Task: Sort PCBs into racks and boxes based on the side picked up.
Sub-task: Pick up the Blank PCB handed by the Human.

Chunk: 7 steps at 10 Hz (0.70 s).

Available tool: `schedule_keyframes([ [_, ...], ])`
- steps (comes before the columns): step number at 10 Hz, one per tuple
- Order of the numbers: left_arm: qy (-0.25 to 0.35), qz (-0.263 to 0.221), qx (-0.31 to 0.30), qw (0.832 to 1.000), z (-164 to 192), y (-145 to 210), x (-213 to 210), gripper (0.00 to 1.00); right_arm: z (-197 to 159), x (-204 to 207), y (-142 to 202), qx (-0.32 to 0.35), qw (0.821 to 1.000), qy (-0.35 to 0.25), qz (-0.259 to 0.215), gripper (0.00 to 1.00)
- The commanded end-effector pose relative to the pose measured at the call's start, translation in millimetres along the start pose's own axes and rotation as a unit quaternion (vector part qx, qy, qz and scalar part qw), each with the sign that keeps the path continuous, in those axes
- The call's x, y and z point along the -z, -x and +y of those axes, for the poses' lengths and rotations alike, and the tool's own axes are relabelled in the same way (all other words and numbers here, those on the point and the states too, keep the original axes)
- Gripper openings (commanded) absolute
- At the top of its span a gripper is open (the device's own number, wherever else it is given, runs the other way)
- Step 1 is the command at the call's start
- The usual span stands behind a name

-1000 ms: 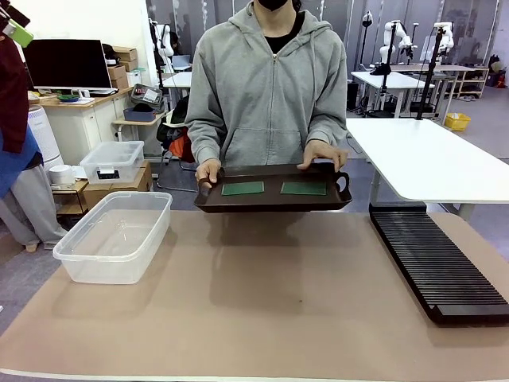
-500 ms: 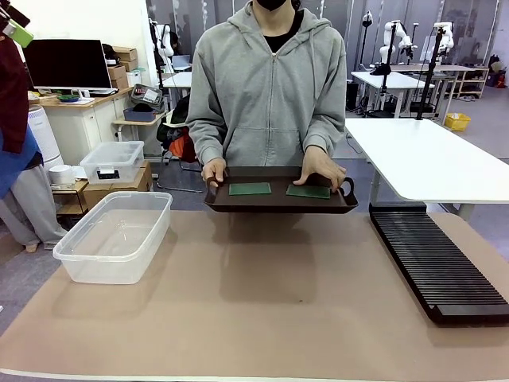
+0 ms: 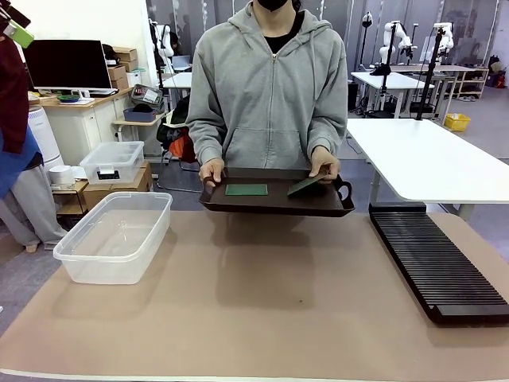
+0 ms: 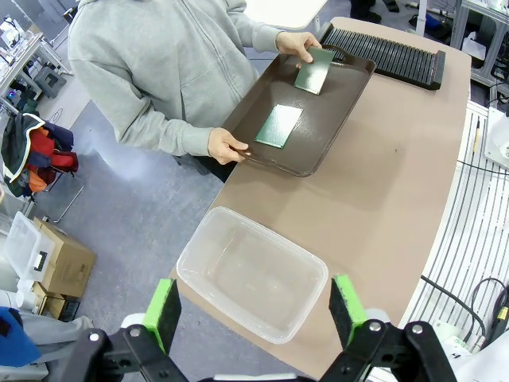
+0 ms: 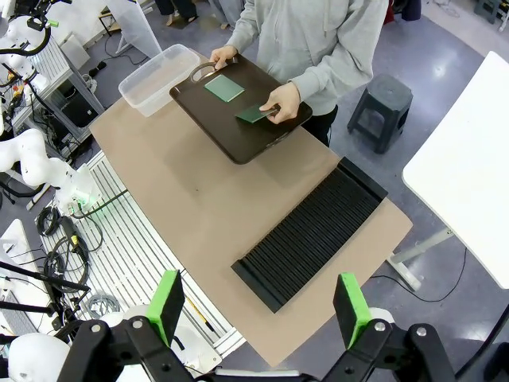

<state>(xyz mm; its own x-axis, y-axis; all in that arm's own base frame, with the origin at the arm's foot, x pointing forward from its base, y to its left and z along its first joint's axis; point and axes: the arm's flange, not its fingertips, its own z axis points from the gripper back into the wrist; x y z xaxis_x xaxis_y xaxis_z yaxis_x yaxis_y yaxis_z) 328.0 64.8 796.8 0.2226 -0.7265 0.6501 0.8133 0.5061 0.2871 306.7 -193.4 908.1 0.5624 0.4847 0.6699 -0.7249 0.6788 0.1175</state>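
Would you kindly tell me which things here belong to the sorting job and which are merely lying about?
Job: flat circuit board, tilted circuit board, brown tray, slotted rack, clear tub.
Lying about: small lidded container, monitor, white side table, yellow bin.

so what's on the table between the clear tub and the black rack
Nothing: in the front view the tan tabletop between tub and rack is bare.

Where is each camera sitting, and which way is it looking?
Front view: on the robot's side, looking across the table at the person holding the tray.
Left wrist view: high up, looking down past the open left gripper at the tub.
Right wrist view: high up, looking down past the open right gripper at the rack.
All three share the tray.
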Motion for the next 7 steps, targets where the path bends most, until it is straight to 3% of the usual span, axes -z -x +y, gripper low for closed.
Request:
schedule_keyframes([
  [1, -0.001, 0.002, 0.0, 1.0, -0.3, 0.6, -0.2, 1.0, 1.7, 0.5, -0.3, -0.002, 1.0, -0.001, 0.001, 1.0],
  [7, -0.001, 0.002, 0.0, 1.0, -0.3, 0.6, -0.2, 1.0, 1.7, 0.5, -0.3, -0.002, 1.0, -0.001, 0.001, 1.0],
])
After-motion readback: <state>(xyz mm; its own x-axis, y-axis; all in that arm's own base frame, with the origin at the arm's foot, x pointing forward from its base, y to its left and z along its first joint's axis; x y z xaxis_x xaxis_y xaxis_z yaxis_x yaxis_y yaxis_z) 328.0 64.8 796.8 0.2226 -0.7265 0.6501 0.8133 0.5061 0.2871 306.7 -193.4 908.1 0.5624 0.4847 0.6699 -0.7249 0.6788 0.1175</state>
